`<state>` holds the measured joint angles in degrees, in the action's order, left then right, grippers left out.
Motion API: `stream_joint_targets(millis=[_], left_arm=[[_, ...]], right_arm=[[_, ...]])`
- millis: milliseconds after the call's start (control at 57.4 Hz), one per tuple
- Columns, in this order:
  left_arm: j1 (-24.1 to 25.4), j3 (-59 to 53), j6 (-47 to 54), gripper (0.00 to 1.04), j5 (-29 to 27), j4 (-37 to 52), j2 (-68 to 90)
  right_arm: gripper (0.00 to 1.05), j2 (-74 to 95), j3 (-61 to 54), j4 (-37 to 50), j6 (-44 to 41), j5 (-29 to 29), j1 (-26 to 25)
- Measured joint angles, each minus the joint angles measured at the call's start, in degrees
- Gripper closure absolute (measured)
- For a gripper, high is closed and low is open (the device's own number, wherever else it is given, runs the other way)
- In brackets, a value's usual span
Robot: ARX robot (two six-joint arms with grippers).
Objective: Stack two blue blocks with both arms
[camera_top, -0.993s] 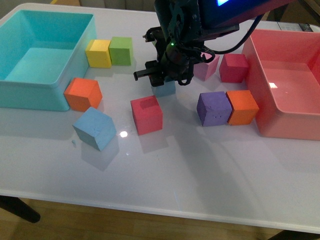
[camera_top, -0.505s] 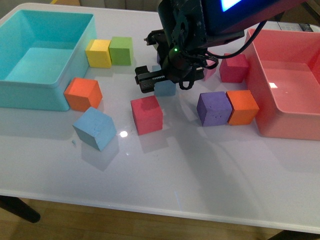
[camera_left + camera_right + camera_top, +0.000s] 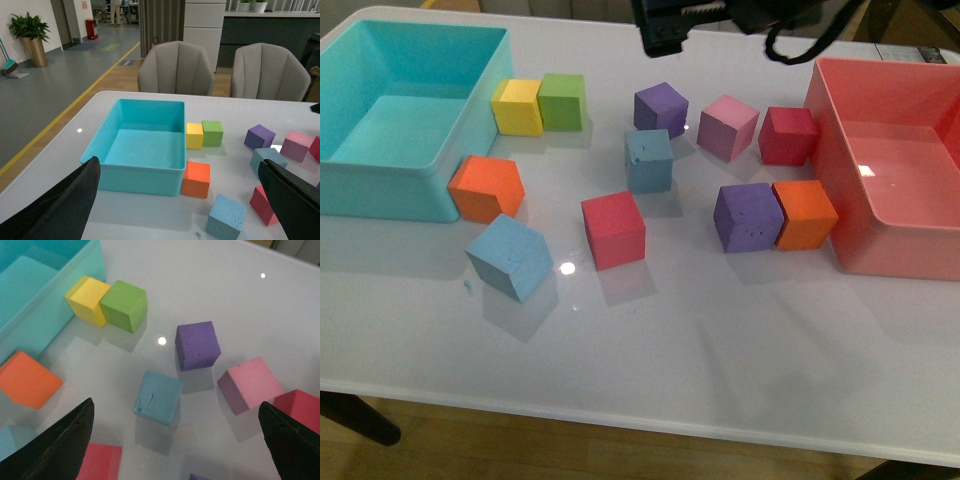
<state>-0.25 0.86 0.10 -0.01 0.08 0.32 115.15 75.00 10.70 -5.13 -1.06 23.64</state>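
One blue block (image 3: 649,160) sits on the white table near the middle, between a purple cube and a red cube. It also shows in the right wrist view (image 3: 159,397) and the left wrist view (image 3: 268,160). The other blue block (image 3: 510,256) sits turned at the front left, by the orange cube; the left wrist view shows it too (image 3: 226,217). My right gripper (image 3: 665,25) is open and empty, high above the far edge; its jaws (image 3: 175,405) stand wide over the middle block. My left gripper (image 3: 177,162) is open and empty, raised in front of the turquoise bin; it is out of the front view.
A turquoise bin (image 3: 380,180) stands at the left, a pink bin (image 3: 880,250) at the right. Around the blocks are a red cube (image 3: 614,230), orange cubes (image 3: 487,187) (image 3: 805,214), yellow (image 3: 517,106), green (image 3: 562,100), purple (image 3: 661,108) (image 3: 748,216), pink (image 3: 728,127) and dark red (image 3: 788,135) cubes.
My right arm has lifted from low over the middle blue block up to the far edge. The block stays on the table, now uncovered. No cube has moved.
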Motion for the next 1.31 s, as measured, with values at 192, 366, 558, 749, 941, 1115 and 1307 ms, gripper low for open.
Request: stream_joint_targets(millis=[192, 366, 558, 749, 941, 1115, 1307], left_arm=[[0.00, 0.00, 0.00, 0.09, 0.02, 0.00, 0.00], [0.00, 0.00, 0.02, 0.09, 0.13, 0.00, 0.00], [0.00, 0.00, 0.00, 0.09, 0.00, 0.00, -0.02], [0.00, 0.00, 0.00, 0.09, 0.00, 0.00, 0.00], [0.00, 0.00, 0.00, 0.09, 0.00, 0.00, 0.00], [0.00, 0.00, 0.00, 0.09, 0.00, 0.00, -0.02], [0.00, 0.00, 0.02, 0.09, 0.00, 0.00, -0.02]], right_arm=[[0.09, -20.57, -21.33, 4.11, -2.34, -3.48, -3.91], [0.22, -27.23, -34.25, 24.24, 1.18, 11.50, -5.14], [0.64, -36.85, -51.82, 44.72, 4.28, 14.08, -10.05], [0.99, -44.00, -59.91, 44.44, 4.50, 10.73, -13.66], [1.03, -52.50, -65.55, 41.81, 4.61, 7.98, -16.55], [1.03, -59.34, -69.79, 39.45, 4.68, 5.88, -18.58], [1.03, -65.61, -73.33, 35.93, 4.72, 1.44, -23.39]])
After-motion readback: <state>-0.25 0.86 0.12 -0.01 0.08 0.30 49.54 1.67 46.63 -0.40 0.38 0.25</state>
